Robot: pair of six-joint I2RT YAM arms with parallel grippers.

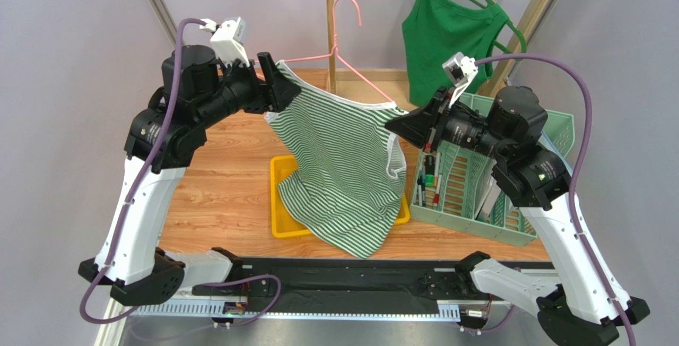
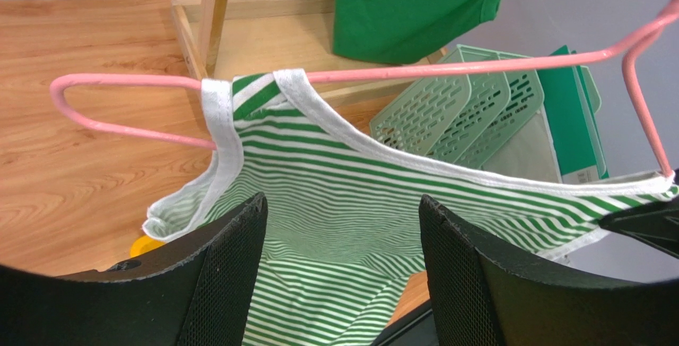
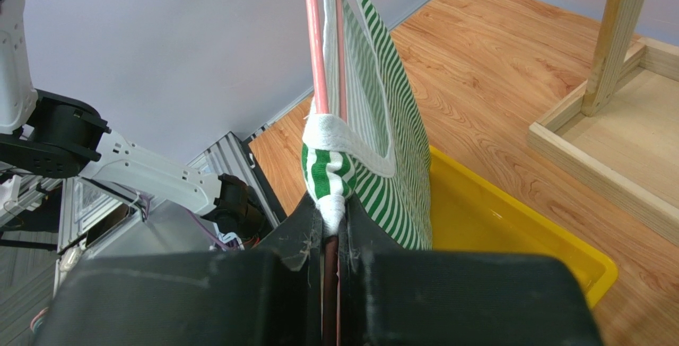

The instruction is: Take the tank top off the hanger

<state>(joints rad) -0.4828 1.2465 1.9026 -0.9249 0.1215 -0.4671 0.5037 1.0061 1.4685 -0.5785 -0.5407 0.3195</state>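
Note:
A green-and-white striped tank top hangs from a pink hanger held in the air above the table. In the left wrist view its left strap loops over the left end of the hanger, and the striped cloth sags below. My left gripper is open at that shoulder, fingers either side of the cloth without pinching it. My right gripper is shut on the hanger's right end, with the white strap hem bunched at its fingertips.
Under the shirt lies a yellow tray. A mint green basket stands on the right. A wooden stand at the back carries a plain green top on a green hanger.

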